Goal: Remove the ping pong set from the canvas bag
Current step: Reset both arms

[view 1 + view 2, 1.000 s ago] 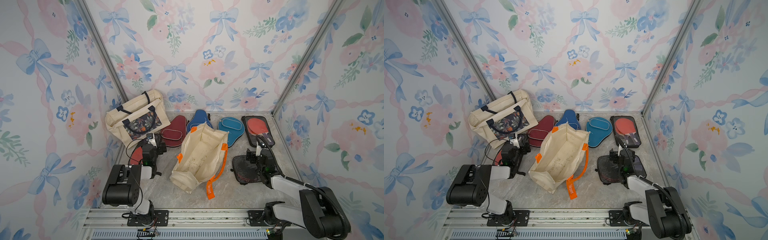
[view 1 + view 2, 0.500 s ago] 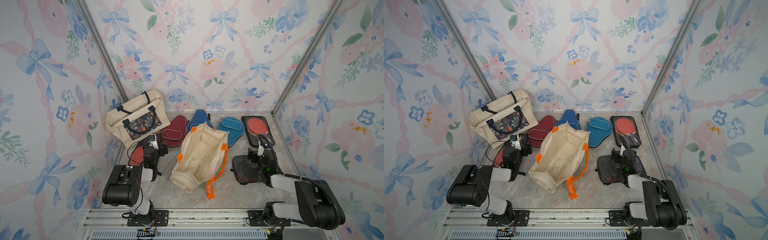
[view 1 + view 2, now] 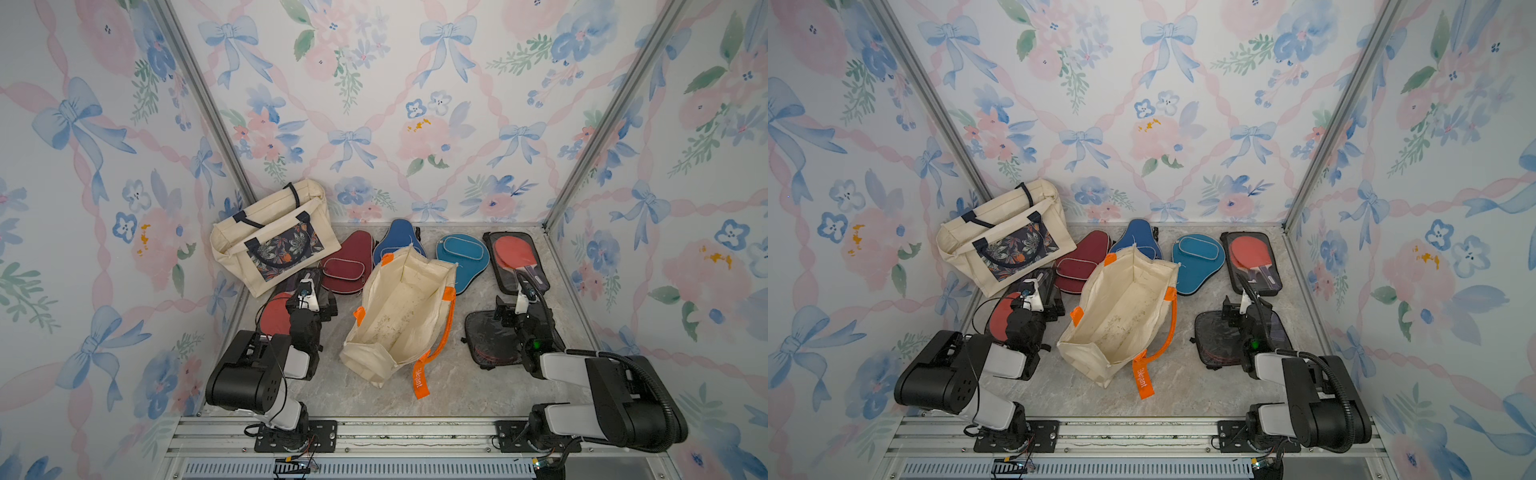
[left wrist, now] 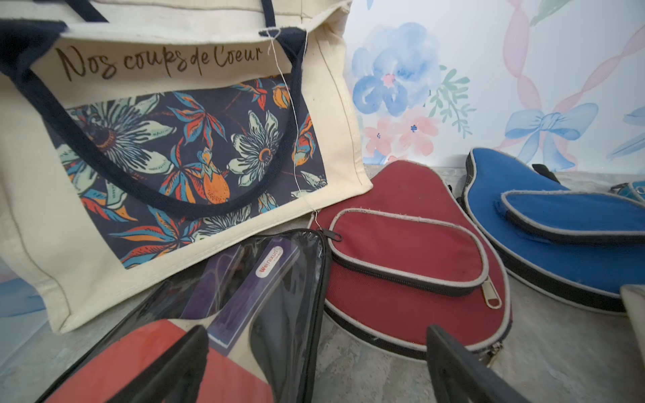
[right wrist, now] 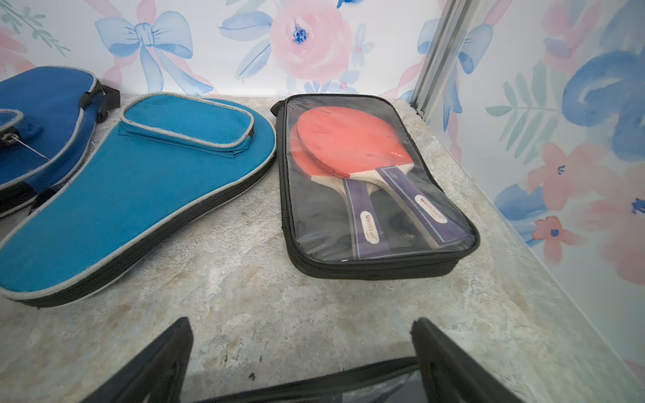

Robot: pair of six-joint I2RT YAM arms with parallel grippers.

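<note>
The cream canvas bag (image 3: 401,307) with orange handles lies open in the middle, and its inside shows only bare cloth in both top views. The ping pong set lies around it: a maroon case (image 4: 412,265), a blue case (image 4: 558,223), a teal case (image 5: 132,195) and a clear pouch with red paddles (image 5: 370,188) at the back. My left gripper (image 4: 316,335) is open low over another clear paddle pouch (image 4: 209,331). The right gripper (image 5: 302,324) is open above the far edge of a black mesh pouch (image 3: 486,340). Neither holds anything.
A second cream bag with a floral panel (image 3: 274,237) leans in the back left corner, touching the maroon case. Patterned walls close in the grey table (image 3: 457,395) on three sides. The orange handle (image 3: 419,376) trails toward the front edge.
The right arm has drawn its elbow in toward its base, with its gripper staying over the black mesh pouch. The left arm has shifted a few centimetres and turned a little. Both grippers stay open.
</note>
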